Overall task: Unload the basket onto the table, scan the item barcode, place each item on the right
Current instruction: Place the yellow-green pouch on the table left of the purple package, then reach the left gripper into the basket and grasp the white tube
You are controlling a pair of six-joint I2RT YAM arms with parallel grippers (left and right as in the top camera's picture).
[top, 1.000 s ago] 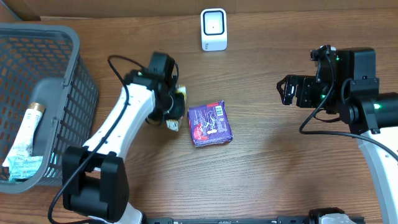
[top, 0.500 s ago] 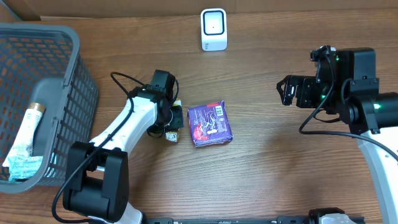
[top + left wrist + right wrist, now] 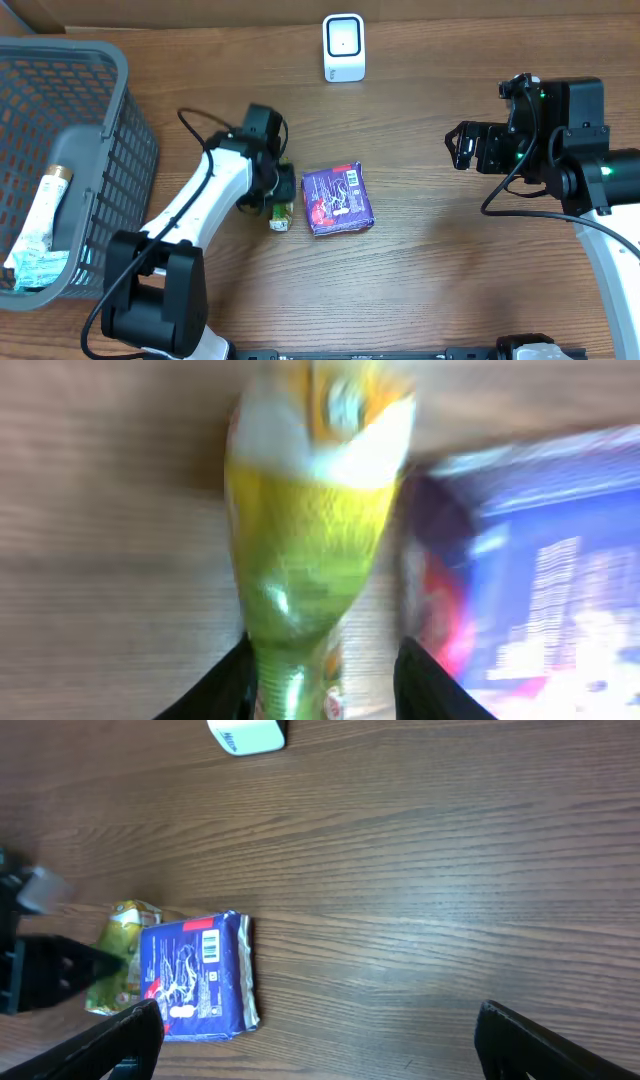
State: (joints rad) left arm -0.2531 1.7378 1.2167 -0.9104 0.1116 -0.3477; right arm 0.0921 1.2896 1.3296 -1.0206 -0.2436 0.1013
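A yellow-green snack packet (image 3: 280,213) lies on the wooden table against the left edge of a purple packet (image 3: 338,198). My left gripper (image 3: 279,188) is right over the yellow-green packet (image 3: 310,530). Its jaws stand open around the packet's near end, with a gap at the right finger (image 3: 425,685). The purple packet (image 3: 540,580) shows blurred beside it. The white barcode scanner (image 3: 343,47) stands at the table's far edge. My right gripper (image 3: 463,145) hovers at the right, wide open and empty, looking down on both packets (image 3: 197,975) and the scanner (image 3: 247,735).
A grey mesh basket (image 3: 100,60) stands at the left, holding a tube (image 3: 50,200) and other packets. Bare wood lies between the purple packet and my right arm.
My left gripper has brought the yellow-green packet down toward the front, beside the purple packet, and its jaws have parted from it. The right arm has not moved.
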